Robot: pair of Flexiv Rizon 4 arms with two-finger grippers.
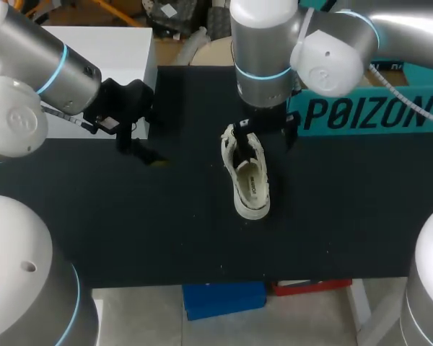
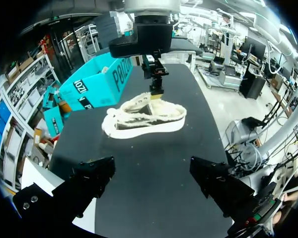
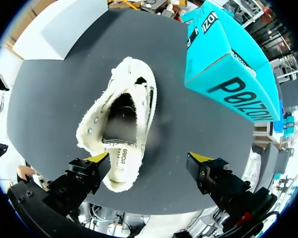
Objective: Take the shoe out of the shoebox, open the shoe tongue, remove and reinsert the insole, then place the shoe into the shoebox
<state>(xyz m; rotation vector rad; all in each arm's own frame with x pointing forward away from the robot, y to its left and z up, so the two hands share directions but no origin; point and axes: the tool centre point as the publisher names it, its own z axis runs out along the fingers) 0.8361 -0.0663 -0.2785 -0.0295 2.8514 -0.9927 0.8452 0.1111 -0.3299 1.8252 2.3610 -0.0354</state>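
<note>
1. My right gripper (image 3: 149,158) hangs over the cream shoe (image 3: 121,129) with its yellow-tipped fingers (image 3: 97,158) spread wide and nothing clamped between them.
2. The shoe stands on its sole on the black table (image 3: 49,89), directly beneath that gripper, outside the shoebox and with its opening facing up.
3. One end of the shoe lies just beside one yellow fingertip. The other fingertip is over bare table, well apart from the shoe. I cannot tell whether the near tip touches the shoe's edge.
4. Through the opening, the right wrist camera shows the dark inside of the shoe and a printed insole (image 3: 123,161) at the end nearest the fingers.
5. The teal shoebox (image 3: 228,64) sits ahead of the right gripper and off to one side, near the shoe but apart from it.
6. My left gripper (image 2: 151,167) is well above the table, its black fingers (image 2: 97,176) set wide with only bare table between them.
7. The shoe lies well ahead of the left gripper, side-on, with the right gripper at its far side and the shoebox beyond.
</note>
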